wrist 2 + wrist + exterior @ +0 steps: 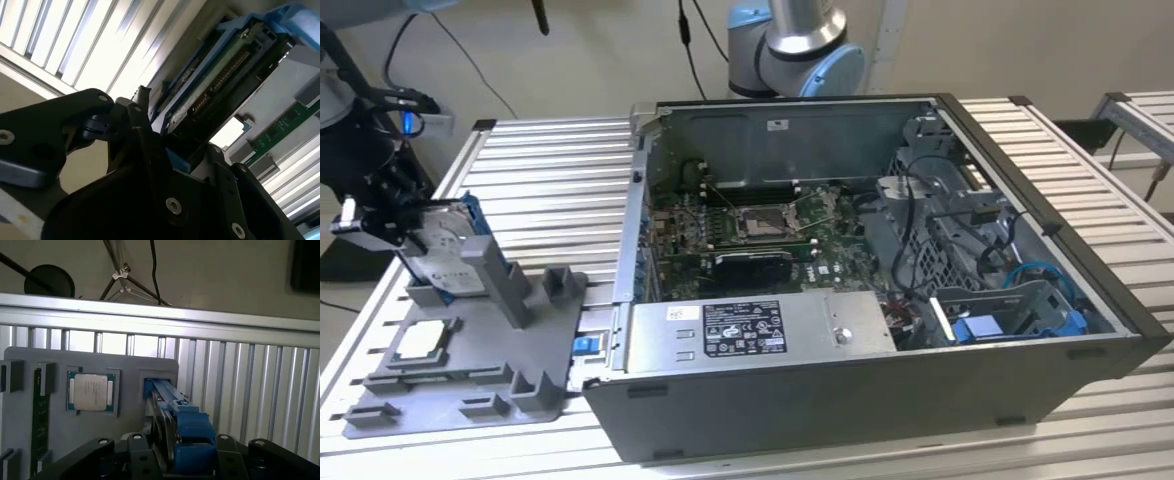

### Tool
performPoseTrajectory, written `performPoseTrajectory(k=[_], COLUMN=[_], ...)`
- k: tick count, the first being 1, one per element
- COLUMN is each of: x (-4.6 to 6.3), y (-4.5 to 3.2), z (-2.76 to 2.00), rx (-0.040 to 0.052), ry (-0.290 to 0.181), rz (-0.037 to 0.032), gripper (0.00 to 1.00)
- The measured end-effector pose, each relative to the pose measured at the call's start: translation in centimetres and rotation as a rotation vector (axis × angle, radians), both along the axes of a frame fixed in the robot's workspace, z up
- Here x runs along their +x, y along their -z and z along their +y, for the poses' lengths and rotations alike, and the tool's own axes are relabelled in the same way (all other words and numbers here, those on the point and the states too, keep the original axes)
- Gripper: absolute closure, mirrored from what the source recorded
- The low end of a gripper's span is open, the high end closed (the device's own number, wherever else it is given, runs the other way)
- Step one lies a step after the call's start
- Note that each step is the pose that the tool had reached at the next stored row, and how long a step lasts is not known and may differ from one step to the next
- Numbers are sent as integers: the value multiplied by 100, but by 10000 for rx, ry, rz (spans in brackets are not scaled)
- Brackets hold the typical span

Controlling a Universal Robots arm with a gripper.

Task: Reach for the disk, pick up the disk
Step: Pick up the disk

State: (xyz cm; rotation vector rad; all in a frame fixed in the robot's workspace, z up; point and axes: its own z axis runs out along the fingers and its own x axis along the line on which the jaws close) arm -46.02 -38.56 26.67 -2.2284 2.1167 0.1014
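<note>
One gripper [411, 232] stands at the far left of the exterior view, above the edge of the slatted metal table [547, 170]. It is at the disk [450, 252], which stands on its edge, a little tilted, in a slot of the grey holder [480, 375]. The disk's lower part sits in that slot and its white label faces the exterior camera.

In the first wrist view the gripper [181, 460] has its two black fingers [137, 456] lying one on each side of the disk [187, 432]. They are against the blue bracket, so the hand is pinching the disk (I see no gap on either side). The second wrist view shows the same grip from the other side. There the gripper [175, 165] is close around the blue frame, and the long edge of the disk [220, 80] runs away from it.

Just in front of the disk, flat on the same grey holder, lies a small square chip [427, 341], apart from the disk. The first wrist view shows this chip [91, 391] in its own recess beside the disk's slot, with a green memory stick [39, 425] further over.

Next comes the open computer case [854, 400], lying on its side on the table and not quite touching the holder's right edge. Inside it I see the green motherboard [761, 225], a silver power supply [761, 328] along the near wall, and a blue drive bay [1014, 315] in the right corner. Behind the case rises the base of the arm [794, 45].
</note>
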Motion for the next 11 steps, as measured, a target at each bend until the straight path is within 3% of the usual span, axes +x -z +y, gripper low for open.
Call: performPoseTrajectory(k=[11], x=[0], y=[1], z=[1], rx=[4], ry=[0], rz=[-3], gripper=[100])
